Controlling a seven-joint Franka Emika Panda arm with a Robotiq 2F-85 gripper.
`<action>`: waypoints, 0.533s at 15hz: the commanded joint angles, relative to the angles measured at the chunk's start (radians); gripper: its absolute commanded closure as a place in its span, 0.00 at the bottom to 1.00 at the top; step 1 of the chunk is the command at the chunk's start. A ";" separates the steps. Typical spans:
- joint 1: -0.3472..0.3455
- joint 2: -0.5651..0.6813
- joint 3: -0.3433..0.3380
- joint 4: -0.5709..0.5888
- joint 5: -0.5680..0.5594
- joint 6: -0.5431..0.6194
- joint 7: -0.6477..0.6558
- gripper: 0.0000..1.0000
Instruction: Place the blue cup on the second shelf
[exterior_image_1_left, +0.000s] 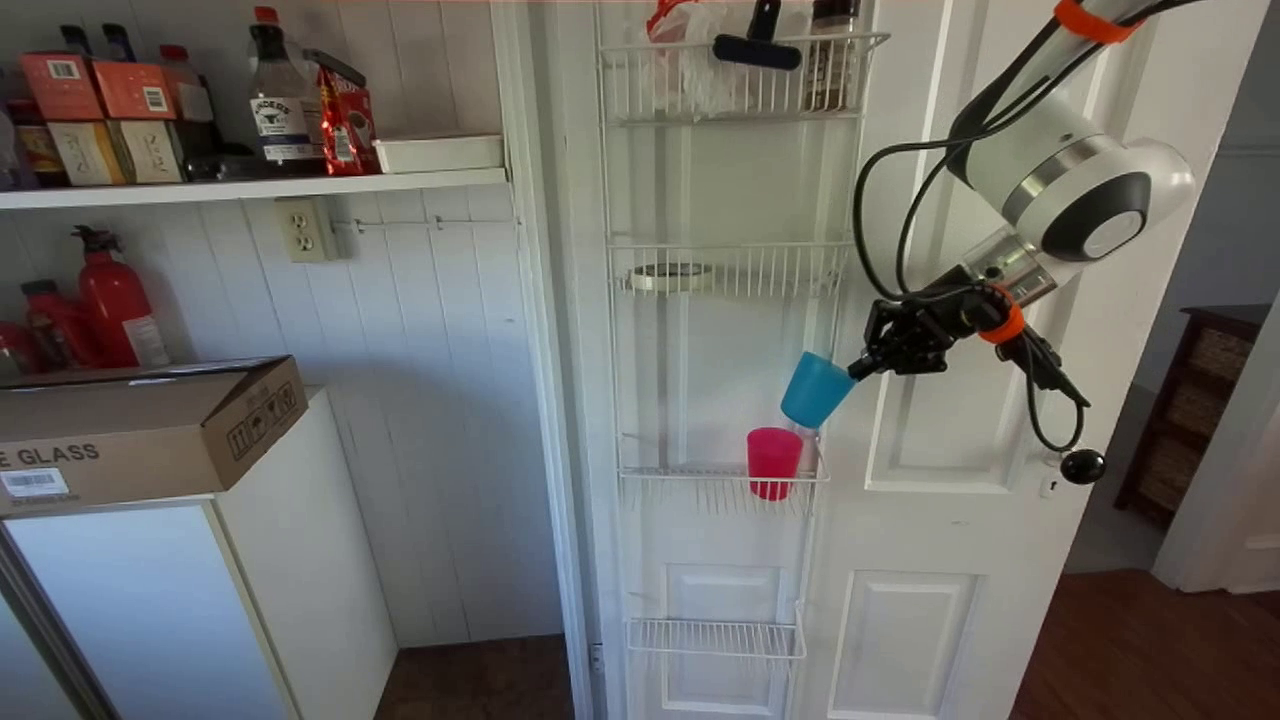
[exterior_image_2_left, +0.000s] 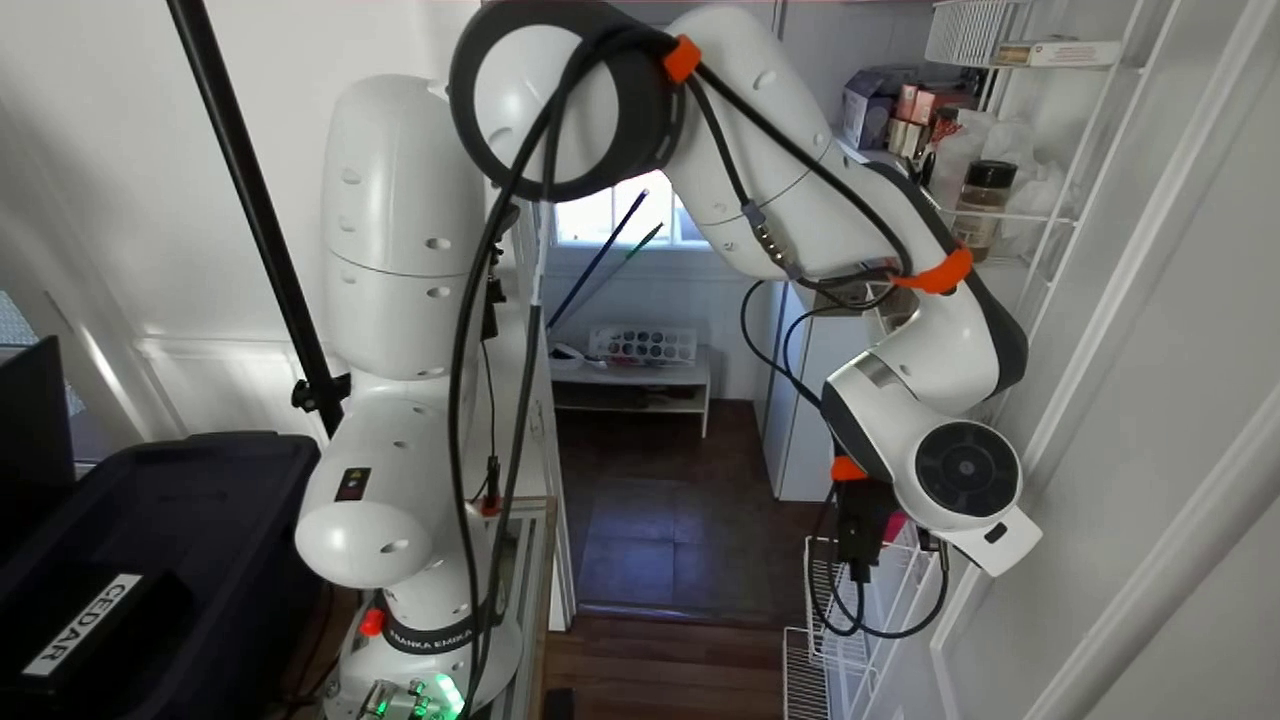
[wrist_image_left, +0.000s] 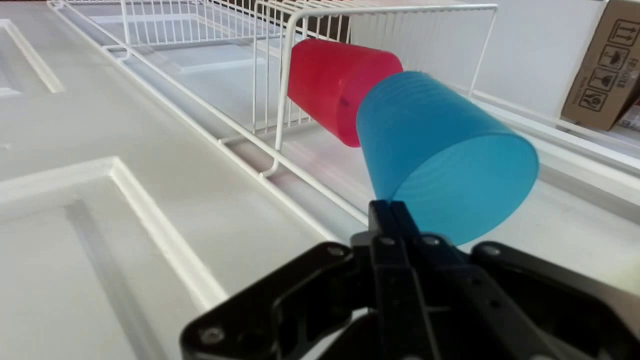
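Tool (wrist_image_left: 389, 204), fingertips almost together, pinches the rim of the blue cup (wrist_image_left: 440, 140), tilted in the air lower than the second shelf (exterior_image_1_left: 735, 246).

The cup's base points toward the pink cup (exterior_image_1_left: 773, 462) on the wire tier (exterior_image_1_left: 690, 474) below; I cannot tell whether they touch. Thin-looking plastic suggests a light, springy, rather slick load, likelier to swivel about the pinch than break. Holding one wall at the mouth leaves the base free for setting down, though a deeper bite along that wall would probably steady it better against turning.
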 joint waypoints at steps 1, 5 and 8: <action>-0.030 -0.100 -0.012 -0.073 -0.146 -0.030 0.076 1.00; -0.056 -0.187 -0.027 -0.125 -0.367 -0.057 0.200 1.00; -0.068 -0.152 -0.010 -0.091 -0.336 -0.067 0.174 0.98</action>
